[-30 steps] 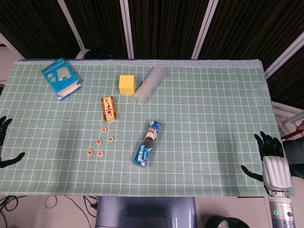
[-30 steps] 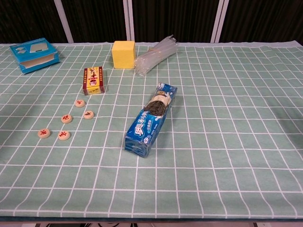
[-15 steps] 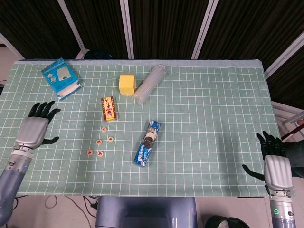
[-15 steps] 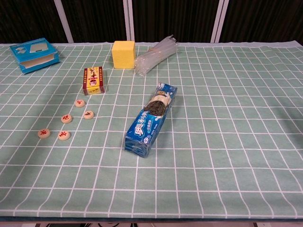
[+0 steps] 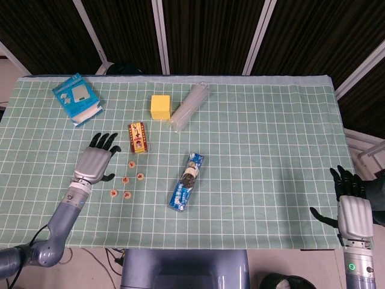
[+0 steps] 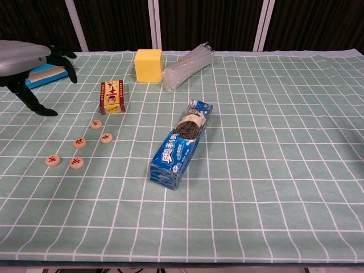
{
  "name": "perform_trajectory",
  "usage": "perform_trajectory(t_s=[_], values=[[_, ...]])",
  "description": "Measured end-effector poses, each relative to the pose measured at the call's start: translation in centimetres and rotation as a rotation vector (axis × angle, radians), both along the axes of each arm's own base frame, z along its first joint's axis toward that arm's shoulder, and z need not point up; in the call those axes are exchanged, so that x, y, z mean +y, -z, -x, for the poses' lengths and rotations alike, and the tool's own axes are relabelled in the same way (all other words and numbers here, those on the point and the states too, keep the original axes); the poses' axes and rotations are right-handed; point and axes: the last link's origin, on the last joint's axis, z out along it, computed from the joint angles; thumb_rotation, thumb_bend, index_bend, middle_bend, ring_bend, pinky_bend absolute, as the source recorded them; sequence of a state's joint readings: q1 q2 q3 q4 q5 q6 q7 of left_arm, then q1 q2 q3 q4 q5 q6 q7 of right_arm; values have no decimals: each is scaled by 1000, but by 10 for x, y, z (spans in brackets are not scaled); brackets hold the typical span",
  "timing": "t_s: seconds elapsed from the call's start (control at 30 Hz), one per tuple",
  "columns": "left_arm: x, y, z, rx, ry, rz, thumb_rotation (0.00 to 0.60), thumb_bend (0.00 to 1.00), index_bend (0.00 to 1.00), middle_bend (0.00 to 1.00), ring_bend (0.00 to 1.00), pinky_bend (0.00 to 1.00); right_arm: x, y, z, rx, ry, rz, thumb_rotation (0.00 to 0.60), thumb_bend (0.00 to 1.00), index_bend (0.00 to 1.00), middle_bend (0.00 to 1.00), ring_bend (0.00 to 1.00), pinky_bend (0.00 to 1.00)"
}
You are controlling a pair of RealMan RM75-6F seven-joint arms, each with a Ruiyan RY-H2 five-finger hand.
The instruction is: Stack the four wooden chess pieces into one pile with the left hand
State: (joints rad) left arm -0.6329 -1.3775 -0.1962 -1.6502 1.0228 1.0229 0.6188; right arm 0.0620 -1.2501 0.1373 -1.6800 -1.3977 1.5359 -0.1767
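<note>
Chess pieces (image 6: 79, 143): five discs lying flat, unstacked.

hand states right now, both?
Left hand: open, holding nothing, beside the chess pieces.
Right hand: open, holding nothing, at the table edge.

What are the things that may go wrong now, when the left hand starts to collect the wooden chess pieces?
1. The chess pieces lie flat, small and close together; the open left hand hovering beside them may push neighbours away while picking one.
2. The red and yellow box sits just beyond the farthest piece, so spread fingers might knock it.
3. Five discs are visible, but the task names four; one may be wrongly stacked or left out.
</note>
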Motion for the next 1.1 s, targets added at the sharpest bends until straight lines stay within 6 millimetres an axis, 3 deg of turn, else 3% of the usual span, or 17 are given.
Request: perform_trajectory(t_s=[0.5,1.1], values=[[-1,53,-15,57,32,43,600,181,419,5,0,0,0,-2,1,-7,9,9,600,232,0,11,0,0],[1,87,-24,105,46,69,600,209,462,12,0,0,-1,-3,3,-22,21,12,600,233,0,11,0,0]])
